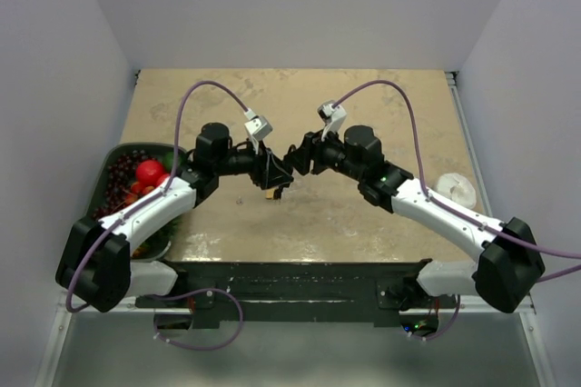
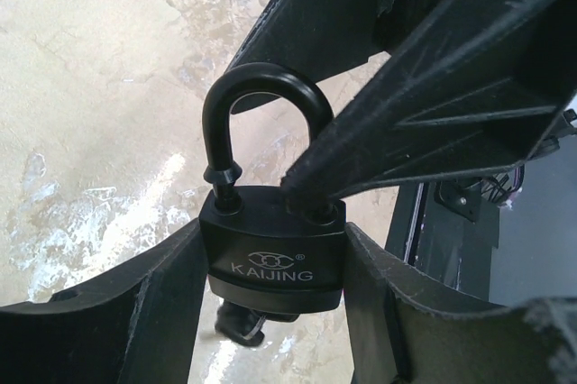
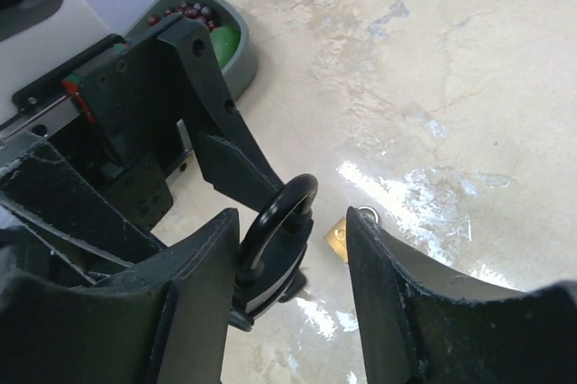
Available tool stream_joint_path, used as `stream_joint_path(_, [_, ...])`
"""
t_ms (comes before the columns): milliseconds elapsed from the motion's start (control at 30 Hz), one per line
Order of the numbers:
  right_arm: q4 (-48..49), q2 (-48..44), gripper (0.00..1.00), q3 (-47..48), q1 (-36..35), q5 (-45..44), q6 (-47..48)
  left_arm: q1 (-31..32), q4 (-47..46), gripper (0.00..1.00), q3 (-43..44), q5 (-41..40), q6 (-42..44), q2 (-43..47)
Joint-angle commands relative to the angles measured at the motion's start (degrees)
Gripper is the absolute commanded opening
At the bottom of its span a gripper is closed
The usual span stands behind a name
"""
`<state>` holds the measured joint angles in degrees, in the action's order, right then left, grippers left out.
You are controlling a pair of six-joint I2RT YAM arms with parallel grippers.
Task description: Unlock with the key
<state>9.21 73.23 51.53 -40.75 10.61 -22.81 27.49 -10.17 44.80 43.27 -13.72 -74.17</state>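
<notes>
A black KAIJING padlock (image 2: 275, 249) is clamped by its body between my left gripper's (image 2: 270, 267) fingers, shackle (image 2: 261, 86) up. The shackle's left leg shows its notch just above the body. A black-headed key (image 2: 239, 323) sticks out under the lock. In the right wrist view my right gripper (image 3: 290, 226) is open around the shackle (image 3: 284, 208), which lies against its left finger (image 3: 203, 267). A brass piece on a small ring (image 3: 338, 233) hangs just beyond. In the top view both grippers, left (image 1: 270, 171) and right (image 1: 295, 162), meet above the table's middle.
A dark bowl (image 1: 118, 153) of red and green fruit stands at the table's left edge, under the left arm; it also shows in the right wrist view (image 3: 242, 55). A white round object (image 1: 456, 189) lies at the right, beside the right arm. White walls enclose the table.
</notes>
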Motion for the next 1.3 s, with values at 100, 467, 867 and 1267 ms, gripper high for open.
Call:
stream_joint_path(100, [-3.67,-3.35,0.52,0.42,0.85,-7.96,3.73,-0.24,-5.56,0.0,2.58,6.65,1.76,3.77])
stream_joint_path(467, [-4.73,-6.43,0.62,-1.34,3.4,-8.41,4.18,-0.24,-6.53,0.0,2.48,7.9,1.49,4.21])
stream_joint_path(867, [0.08,-7.59,0.78,-2.13,3.31,-2.18,-11.71,0.02,1.3,0.0,3.63,-11.45,5.72,5.0])
stream_joint_path(1267, [10.29,1.56,0.78,-1.78,3.13,1.78,-18.58,1.52,0.51,0.0,3.19,-11.19,5.37,4.65])
